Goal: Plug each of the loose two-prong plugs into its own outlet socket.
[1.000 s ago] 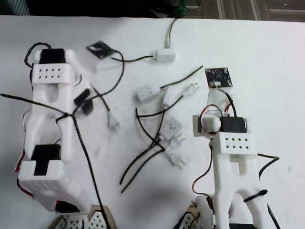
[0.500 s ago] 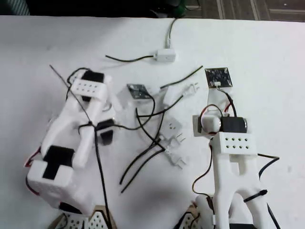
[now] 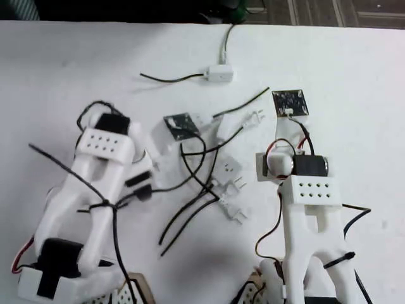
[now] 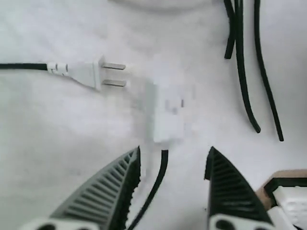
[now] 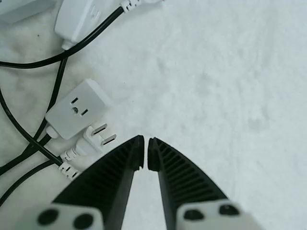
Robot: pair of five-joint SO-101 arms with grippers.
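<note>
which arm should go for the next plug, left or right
Left, probably. The left gripper is open just short of a white block, with a loose plug pointing its prongs at it. The right gripper is shut, beside a socket and a second plug.

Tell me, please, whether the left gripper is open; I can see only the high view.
Observer: Yes. The left gripper is open, astride a black cord that leads to a blurred white plastic outlet block.
Operator: Is a plug near it?
Observer: Yes, a white two-prong plug lies beside the block, prongs toward it, not inserted.
Operator: And the right gripper?
Observer: The right gripper is shut and empty, over the white table, beside a second white plug.
</note>
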